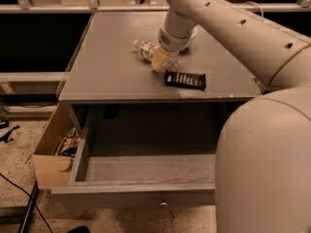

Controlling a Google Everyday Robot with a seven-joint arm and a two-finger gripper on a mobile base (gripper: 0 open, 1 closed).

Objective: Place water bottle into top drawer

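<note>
Camera view looks down over a flat grey wooden cabinet top (pixel 107 67), with the robot's thick cream arm (pixel 228 28) reaching in from the right and bending down to its gripper (pixel 163 59) near the middle of the surface. The small clear ribbed plastic water bottle with a white cap and reddish-white label band (pixel 146 49) lies on its side there, cap pointing left. The gripper sits around the bottle's middle, low enough that the arm's wrist hides most of the contact. Whether the gripper is open or already clamped on the bottle cannot be told from this angle. That low, close pose suits a side grasp on a bottle that lies flat and could roll.

Just beside the gripper, towards the front edge, lies a flat dark rectangular snack bar wrapper (pixel 185 80), apart from the bottle but near enough to be nudged.

Below the top, the wide shallow grey wooden top drawer (pixel 141 196) with its small round metal knob (pixel 164 204) stands pulled well out, and what shows of its floor is bare, so the opening is ready to receive the bottle. A tan cardboard box (pixel 48 169) holding some packets stands against the drawer's left side and is not the target. In my judgement the pick is under way and the lift and carry are not yet done.
</note>
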